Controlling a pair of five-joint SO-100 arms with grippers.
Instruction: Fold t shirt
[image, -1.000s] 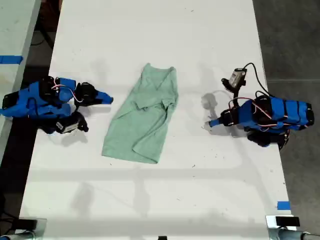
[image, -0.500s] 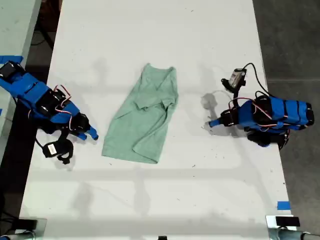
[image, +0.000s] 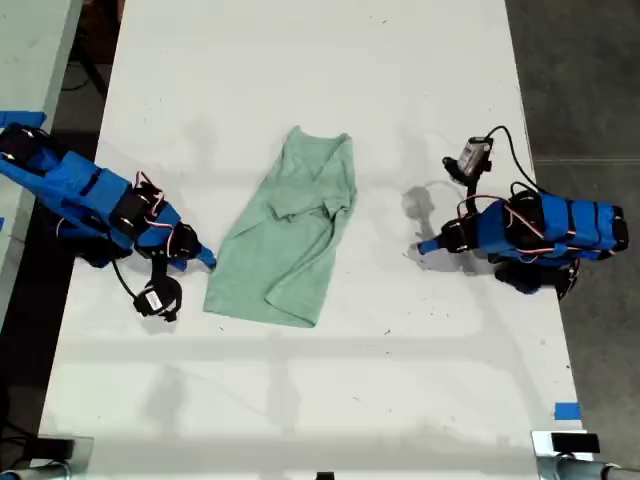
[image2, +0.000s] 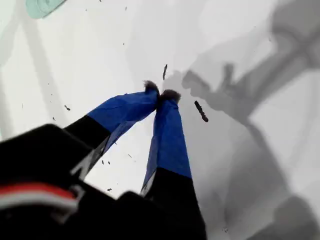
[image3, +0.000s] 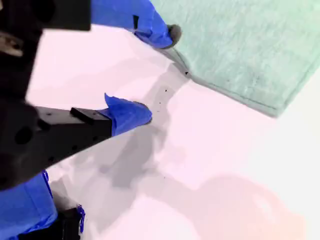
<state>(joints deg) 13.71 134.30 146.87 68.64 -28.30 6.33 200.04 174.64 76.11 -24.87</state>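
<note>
1. Pale mint-green t shirt lying partly folded on the white worktop, mid-way between the two arms, wrinkled.
2. My second gripper at the shirt's lower corner on the exterior view's left, fingers apart, one tip at the hem, nothing gripped.
3. My first gripper over bare worktop on the exterior view's right, fingers together, empty.
4. Best next, by my judgement: slide the lower finger under the hem, pinch only that corner, lift low, carry across evenly.

The first wrist view's edge cuts off the t shirt
</note>
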